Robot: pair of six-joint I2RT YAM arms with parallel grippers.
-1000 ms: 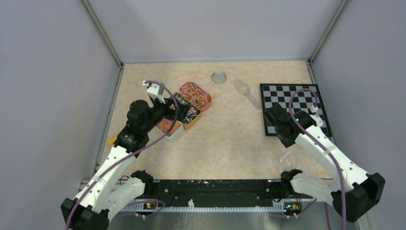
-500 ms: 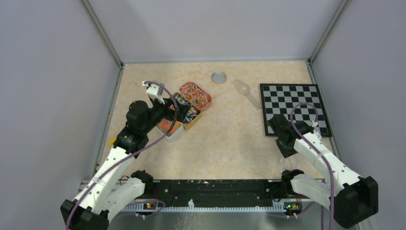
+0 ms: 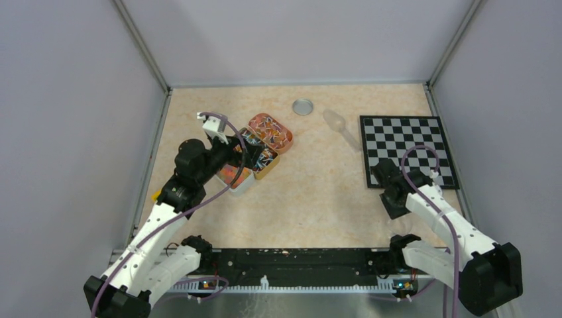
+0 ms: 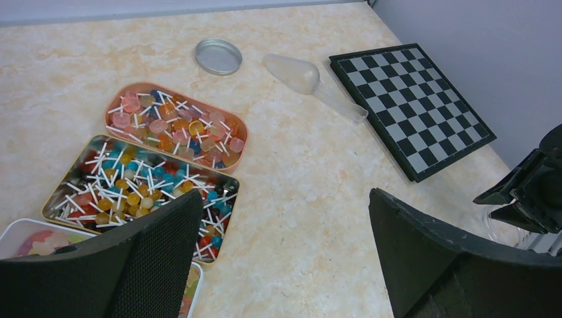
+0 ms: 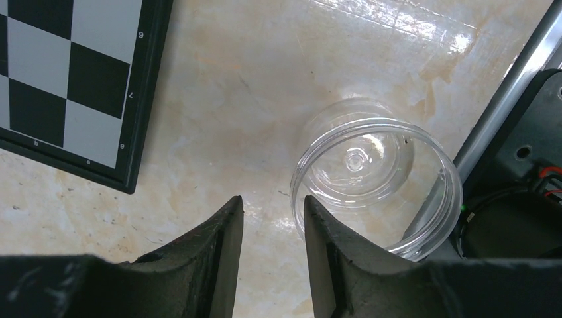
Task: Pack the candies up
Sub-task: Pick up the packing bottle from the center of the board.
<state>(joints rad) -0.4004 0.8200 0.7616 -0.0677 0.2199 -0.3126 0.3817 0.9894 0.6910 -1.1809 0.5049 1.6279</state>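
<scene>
Left pincer (image 4: 285,218): we note its fingers wide apart with nothing between them. It hangs over the gold tin (image 3: 264,173).
Right pincer (image 5: 272,205): fingers a narrow gap apart, gripping nothing. The jar (image 5: 378,192) rim lies just beside its right finger.
Candies (image 4: 40,244): in a white tub (image 4: 16,225) at the left, just beside the gold tin. We see them partly hidden behind the left finger.
Tins: the gold tin and the pink tin (image 4: 244,138) are oblong with rounded ends. They lie side by side, full of lollipops (image 4: 152,185) on white sticks.
Jar: clear plastic, round, upright, mouth up, near the worktop's near edge.
Lid (image 4: 219,56): round grey metal, flat, beyond the pink tin.
Scoop (image 4: 301,74): clear plastic, between lid and chessboard (image 4: 411,106).
Chessboard: flat, black-framed, at the right.
Worktop (image 3: 318,192): beige, marbled, smooth.
</scene>
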